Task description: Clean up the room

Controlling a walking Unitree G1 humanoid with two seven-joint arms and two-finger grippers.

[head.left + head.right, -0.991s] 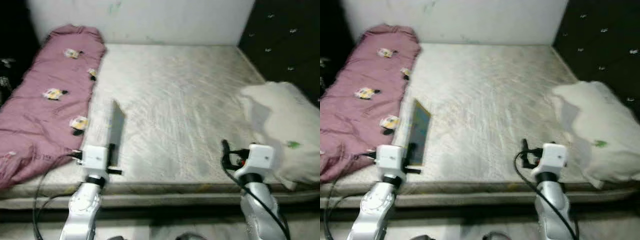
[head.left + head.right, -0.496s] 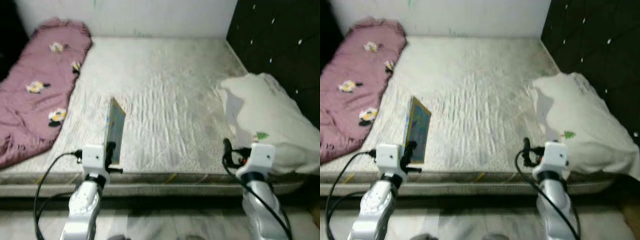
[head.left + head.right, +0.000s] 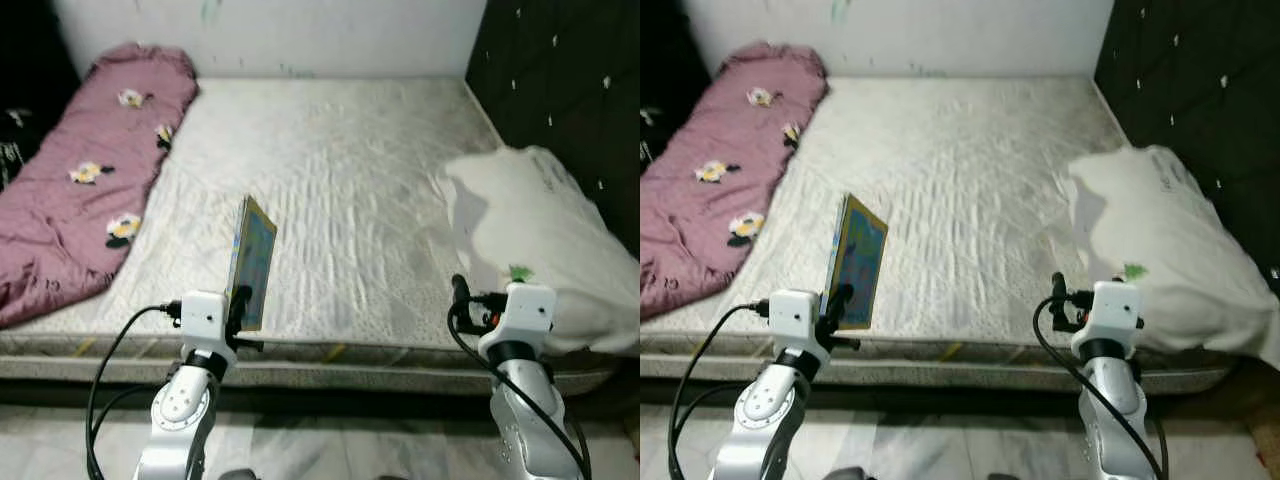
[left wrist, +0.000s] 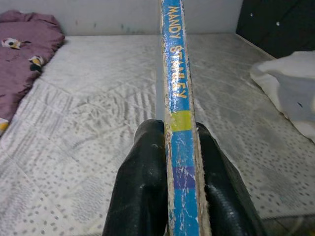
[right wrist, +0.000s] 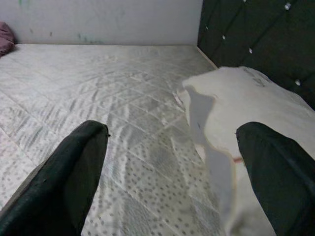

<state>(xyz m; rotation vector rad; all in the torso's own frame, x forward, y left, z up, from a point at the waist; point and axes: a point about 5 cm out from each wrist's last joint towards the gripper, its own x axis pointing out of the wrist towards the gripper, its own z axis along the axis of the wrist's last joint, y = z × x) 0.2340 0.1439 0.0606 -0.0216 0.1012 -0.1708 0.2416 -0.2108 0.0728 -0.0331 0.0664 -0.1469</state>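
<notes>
Left gripper (image 4: 170,162) clamping upright book (image 3: 250,262) over bed (image 3: 340,180); spine lettering legible from wrist. Right gripper (image 5: 172,167) spread wide beside pillow (image 3: 540,240).

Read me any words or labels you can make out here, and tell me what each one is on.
"MANDY STANLEY": yellow letters on the blue spine of the book clamped upright in the left claw.
Grey marks on the white pillow: too blurred to read.
Pale marks near the edge of the purple flowered quilt: too small to read.
Book cover: colourful, no legible text.
</notes>
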